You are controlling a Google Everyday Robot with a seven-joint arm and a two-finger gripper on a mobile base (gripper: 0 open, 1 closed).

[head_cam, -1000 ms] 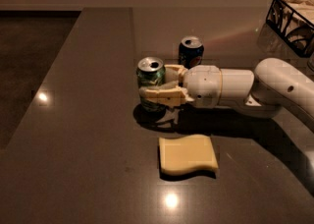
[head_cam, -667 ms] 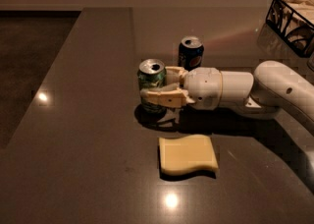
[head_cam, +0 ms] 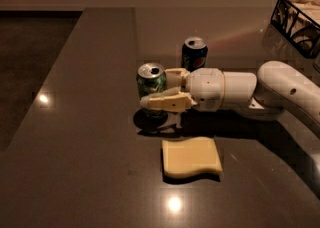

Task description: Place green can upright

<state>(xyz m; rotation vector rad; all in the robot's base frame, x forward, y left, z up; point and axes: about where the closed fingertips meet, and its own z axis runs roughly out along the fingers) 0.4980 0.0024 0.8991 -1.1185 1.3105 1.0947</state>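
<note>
The green can (head_cam: 151, 83) is upright, silver top up, left of the table's middle. My gripper (head_cam: 150, 96) reaches in from the right on a white arm and is open around the can's body; the near cream finger (head_cam: 165, 103) crosses its front and the far finger is mostly hidden behind it. The can's base is at or just above the dark table (head_cam: 90, 162); I cannot tell whether it touches.
A dark blue Pepsi can (head_cam: 194, 53) stands upright just behind the gripper's wrist. A yellow sponge (head_cam: 192, 158) lies flat in front of the arm. A black wire basket (head_cam: 299, 21) sits at the far right. The table's left edge runs diagonally at the left.
</note>
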